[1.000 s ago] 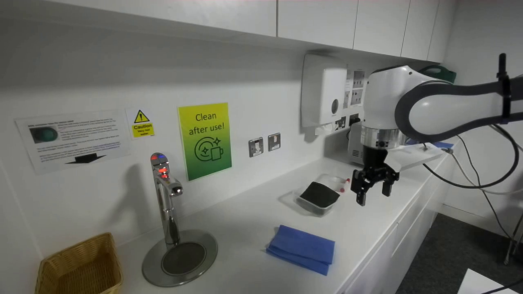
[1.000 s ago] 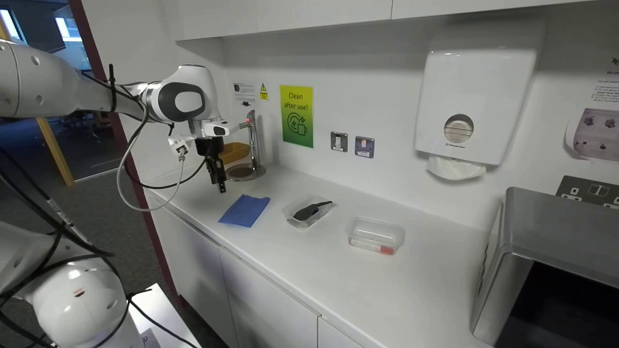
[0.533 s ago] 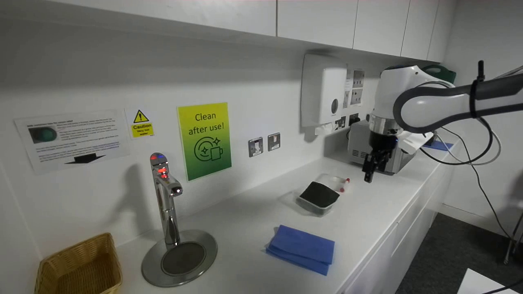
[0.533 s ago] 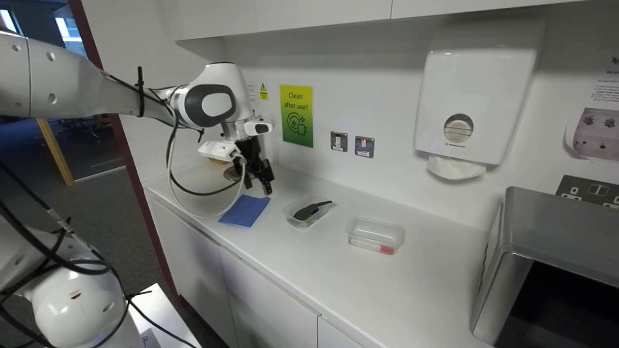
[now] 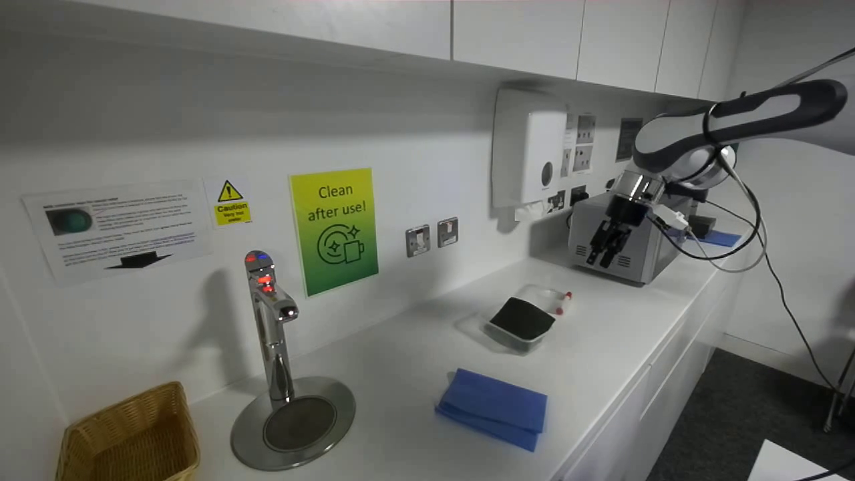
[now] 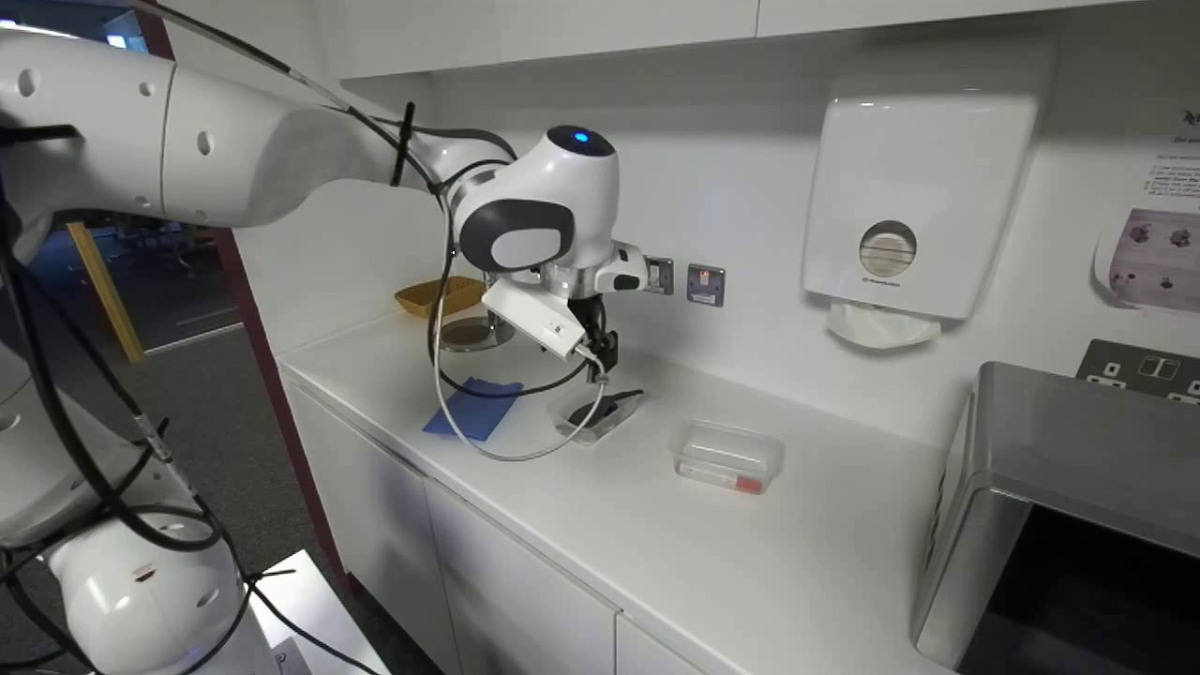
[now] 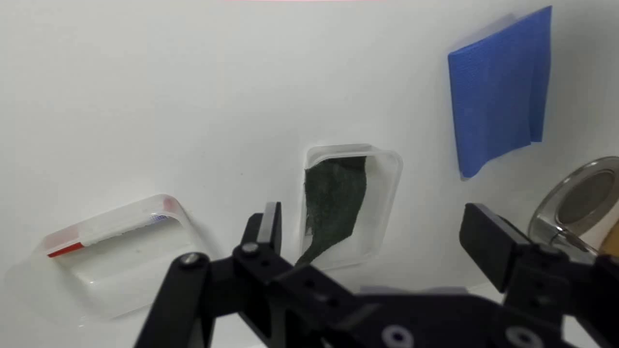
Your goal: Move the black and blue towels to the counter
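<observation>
The blue towel (image 5: 494, 404) lies folded on the white counter (image 5: 401, 374); it also shows in the wrist view (image 7: 498, 92). The black towel (image 7: 333, 193) lies in a small clear container (image 7: 387, 208), with one narrow end reaching over its wall-side rim. In an exterior view the black towel (image 5: 523, 318) covers the container's top. My gripper (image 7: 372, 210) is open and empty, above the counter on the container's side. In the wrist view the container shows between the fingers, below them. In an exterior view a looped cable partly hides the black towel (image 6: 600, 411).
A second clear container (image 6: 727, 450) with a red-ended item stands beside the first. A microwave (image 6: 1078, 441) stands further along. A tap (image 5: 270, 334) and wicker basket (image 5: 130, 434) are at the opposite end. Cabinets (image 5: 521, 33) hang overhead. Another blue cloth (image 5: 721, 238) lies beyond the microwave.
My gripper has moved along the counter from near the blue towel toward the black towel's container and the microwave, and the wrist has turned. The towels have not moved.
</observation>
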Robot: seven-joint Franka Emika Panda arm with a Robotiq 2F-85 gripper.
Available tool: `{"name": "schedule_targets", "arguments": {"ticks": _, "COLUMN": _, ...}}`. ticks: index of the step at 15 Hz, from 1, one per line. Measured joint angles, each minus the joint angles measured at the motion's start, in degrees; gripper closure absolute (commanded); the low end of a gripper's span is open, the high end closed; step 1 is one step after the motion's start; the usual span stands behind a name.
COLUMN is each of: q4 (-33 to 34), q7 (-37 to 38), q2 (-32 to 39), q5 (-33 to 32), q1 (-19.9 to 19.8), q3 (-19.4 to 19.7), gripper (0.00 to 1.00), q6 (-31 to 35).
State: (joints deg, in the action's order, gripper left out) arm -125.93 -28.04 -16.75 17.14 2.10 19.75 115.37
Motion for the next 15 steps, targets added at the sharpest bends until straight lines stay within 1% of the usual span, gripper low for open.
{"name": "schedule_targets", "arguments": {"ticks": 2, "q4": 2.65, "q7": -3.08, "q2": 3.39, "q5": 4.61, "q1": -0.74, "q3": 1.01, "gripper": 0.00, "q6": -2.92}}
{"name": "schedule_targets", "arguments": {"ticks": 4, "q4": 4.72, "q7": -3.70, "q2": 6.94, "q5": 7.92, "q1": -1.95, "q3": 1.12, "gripper": 0.00, "q6": -5.08}}
{"name": "schedule_targets", "arguments": {"ticks": 6, "q4": 5.04, "q7": -3.70, "q2": 8.62, "q5": 8.16, "q1": -3.11, "q3": 0.13, "gripper": 0.00, "q6": -5.14}}
{"name": "schedule_targets", "arguments": {"ticks": 9, "q4": 5.04, "q7": -3.70, "q2": 8.43, "q5": 8.16, "q1": -3.64, "q3": -0.72, "gripper": 0.00, "q6": -5.14}}
{"name": "schedule_targets", "arguments": {"ticks": 15, "q4": 5.04, "q7": -3.70, "q2": 8.28, "q5": 8.16, "q1": -3.71, "q3": -0.77, "gripper": 0.00, "q6": -5.14}}
